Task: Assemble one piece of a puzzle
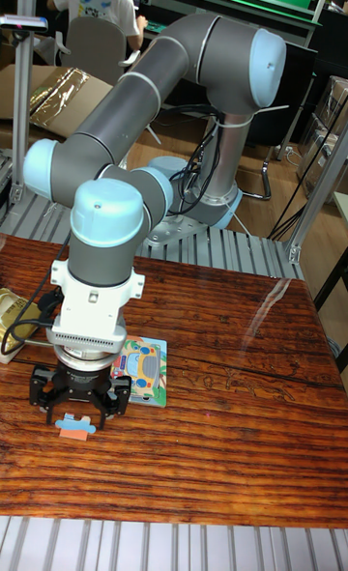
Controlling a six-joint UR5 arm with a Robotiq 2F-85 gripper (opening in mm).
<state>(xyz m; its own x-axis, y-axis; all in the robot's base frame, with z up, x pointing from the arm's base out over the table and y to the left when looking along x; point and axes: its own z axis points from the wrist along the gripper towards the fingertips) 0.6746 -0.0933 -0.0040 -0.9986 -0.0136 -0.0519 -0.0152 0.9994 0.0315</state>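
Observation:
A small puzzle piece point(76, 425), blue and salmon, sits just under my gripper point(77, 413) at the left front of the wooden table point(222, 407). The dark fingers point(43, 389) stand open just above the piece and do not grip it; the piece is in plain view on the table. To the right, partly behind the gripper, the puzzle board point(145, 370) lies flat, showing a colourful cartoon car picture.
The arm's grey and light-blue links point(145, 98) rise behind the table. A yellowish object with black cables point(14, 312) lies at the table's left edge. A person point(97, 1) sits at a desk far behind.

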